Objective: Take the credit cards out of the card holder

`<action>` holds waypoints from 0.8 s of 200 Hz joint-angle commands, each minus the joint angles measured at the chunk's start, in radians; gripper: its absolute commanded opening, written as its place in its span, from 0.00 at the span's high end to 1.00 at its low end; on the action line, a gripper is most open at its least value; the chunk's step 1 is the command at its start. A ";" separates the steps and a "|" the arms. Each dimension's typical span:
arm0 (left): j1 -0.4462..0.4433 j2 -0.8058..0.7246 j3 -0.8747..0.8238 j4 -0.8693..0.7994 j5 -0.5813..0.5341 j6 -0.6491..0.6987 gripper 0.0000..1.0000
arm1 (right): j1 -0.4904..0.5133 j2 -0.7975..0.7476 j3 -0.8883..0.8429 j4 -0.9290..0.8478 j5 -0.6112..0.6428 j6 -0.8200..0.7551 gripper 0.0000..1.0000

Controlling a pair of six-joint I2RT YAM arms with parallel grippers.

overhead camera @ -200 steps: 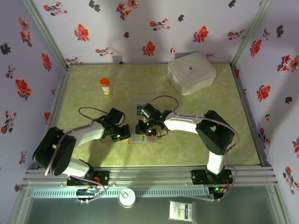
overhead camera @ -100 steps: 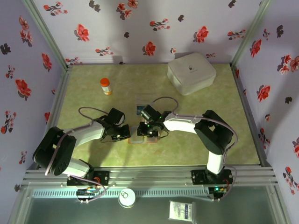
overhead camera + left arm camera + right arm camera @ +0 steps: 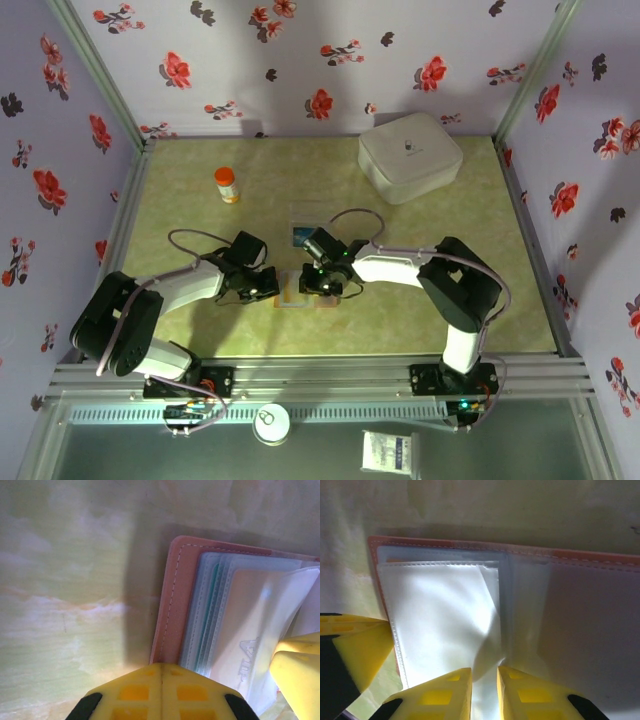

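Holder (image 3: 296, 298) lies open and flat on the table (image 3: 420, 290), a little toward 6 o'clock from the middle, blue-grey inside facing up. The left wrist view shows its brown stitched rim (image 3: 173, 597) with a stack of clear sleeves inside it. The thin teal edge of a card (image 3: 215, 592) shows in that stack.

In the right wrist view the holder (image 3: 580, 630) spreads across the frame. The right gripper (image 3: 484, 677) has its jaws nearly together, at a loose leaf of clear sleeve (image 3: 445, 615), not yet pinching it. From above, this gripper (image 3: 318, 287) sits over the holder's 2 o'clock part.

The left gripper (image 3: 268, 290) is at the holder's 9 o'clock side. It is clenched on nothing, jaws pressed together (image 3: 161, 672), its tip at the holder's edge.

A blue card (image 3: 302, 236) lies on the table at 12 o'clock from the holder, apart from it. A white box (image 3: 410, 155) stands toward 1 o'clock, and an orange bottle (image 3: 227, 185) toward 11 o'clock, both well apart.
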 commanded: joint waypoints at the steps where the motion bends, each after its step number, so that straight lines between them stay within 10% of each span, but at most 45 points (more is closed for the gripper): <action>1: -0.008 -0.003 0.016 -0.051 -0.024 0.008 1.00 | -0.007 -0.031 -0.028 -0.025 0.029 -0.010 0.79; 160: -0.043 -0.065 0.061 0.071 0.074 -0.088 0.72 | -0.010 -0.039 -0.054 0.009 0.013 0.003 0.81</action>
